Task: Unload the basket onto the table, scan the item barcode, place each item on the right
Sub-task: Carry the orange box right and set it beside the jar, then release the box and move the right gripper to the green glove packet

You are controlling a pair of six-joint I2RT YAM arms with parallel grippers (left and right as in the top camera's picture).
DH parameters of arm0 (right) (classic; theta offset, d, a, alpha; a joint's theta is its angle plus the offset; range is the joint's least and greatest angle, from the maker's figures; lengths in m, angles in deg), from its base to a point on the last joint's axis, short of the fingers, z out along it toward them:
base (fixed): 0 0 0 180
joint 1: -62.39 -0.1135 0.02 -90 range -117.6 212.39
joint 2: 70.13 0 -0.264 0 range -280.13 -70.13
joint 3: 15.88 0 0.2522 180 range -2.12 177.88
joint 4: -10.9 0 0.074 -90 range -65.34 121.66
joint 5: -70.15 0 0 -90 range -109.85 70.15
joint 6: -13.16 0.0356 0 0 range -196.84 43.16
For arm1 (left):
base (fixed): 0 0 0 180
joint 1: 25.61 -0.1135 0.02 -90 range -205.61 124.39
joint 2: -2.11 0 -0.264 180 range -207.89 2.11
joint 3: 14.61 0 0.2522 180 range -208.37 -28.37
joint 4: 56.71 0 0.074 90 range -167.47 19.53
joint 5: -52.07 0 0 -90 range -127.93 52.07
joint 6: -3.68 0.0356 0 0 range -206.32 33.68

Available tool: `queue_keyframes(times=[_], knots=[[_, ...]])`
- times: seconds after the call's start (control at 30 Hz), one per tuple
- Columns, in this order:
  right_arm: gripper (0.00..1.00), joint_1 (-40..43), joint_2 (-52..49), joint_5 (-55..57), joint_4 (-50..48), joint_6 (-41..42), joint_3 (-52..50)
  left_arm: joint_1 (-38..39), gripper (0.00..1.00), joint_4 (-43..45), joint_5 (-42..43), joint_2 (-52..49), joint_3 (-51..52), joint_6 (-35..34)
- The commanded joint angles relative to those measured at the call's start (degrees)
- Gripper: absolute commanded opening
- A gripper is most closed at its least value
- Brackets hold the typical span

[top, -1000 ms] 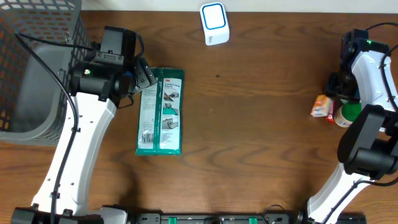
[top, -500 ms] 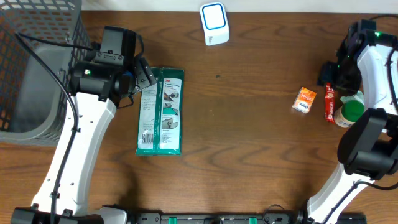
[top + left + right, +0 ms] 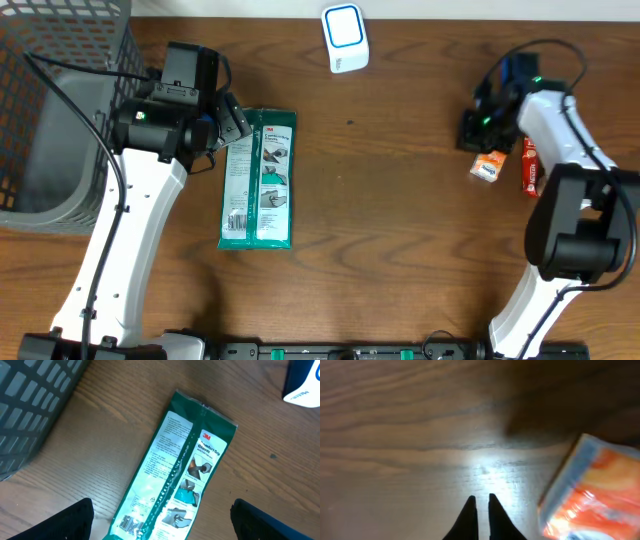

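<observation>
My left end effector (image 3: pixel 232 122) hangs over the wooden table (image 3: pixel 400 230), its two fingers spread wide with nothing between them. Below it a flat green glove package (image 3: pixel 185 480) lies printed side up on the wood. In the left wrist view the package runs lengthwise away from my fingers. Its barcode shows at the near end, in the gap between my two fingertips. A grey wire basket (image 3: pixel 60 110) stands off to one side of this end effector. A white scanner with a blue face (image 3: pixel 345 38) stands beyond the far end of the package, apart from it.

My right end effector (image 3: pixel 480 502) is pinched fully closed and holds nothing, with its dark tips low over bare wood. A small orange box (image 3: pixel 592 495) lies just beside those tips, not touching them. A red item (image 3: pixel 529 165) lies on the far side of the box from this end effector; I cannot tell what it is.
</observation>
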Motion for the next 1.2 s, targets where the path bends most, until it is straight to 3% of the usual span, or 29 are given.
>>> queue_keyframes(times=[0.0,0.3,0.43,0.73,0.87,1.07,1.1,1.13,1.17], knots=[[0.04,0.31,0.85,7.93,-1.86,4.44,-2.6,-0.15,0.88,-0.15,-0.76,0.22,-0.44,0.35],[0.07,3.8,0.98,24.57,2.62,4.5,-2.49,-0.15,0.88,-0.15,-0.76,0.22,-0.44,0.35],[0.08,5.97,0.98,25.73,3.37,4.48,-2.49,-0.15,0.88,-0.15,-0.74,0.22,-0.44,0.33],[0.18,5.99,1.62,5.05,3.85,-1.4,-0.74,-0.15,0.88,1.81,-0.76,0.22,-0.44,0.33],[0.36,5.11,4.26,-8.44,4.55,-4.94,-0.39,-0.15,0.88,5.49,-0.76,0.22,-0.44,0.33],[0.53,2.51,6.99,-24.65,5.25,-5.35,-0.39,-0.15,0.88,5.46,-0.11,0.22,-0.44,0.33],[0.56,2.01,6.97,-25.97,5.38,-5.35,-0.42,-0.15,0.89,5.49,-0.11,0.22,-0.44,0.33],[0.58,1.03,6.86,-27.67,5.33,-5.27,-0.66,-0.15,1.0,5.46,-0.11,0.22,-0.44,0.33],[0.62,0.2,6.84,-28.22,5.35,-5.03,-0.83,-0.15,0.98,5.49,-0.13,0.22,-0.44,0.35]])
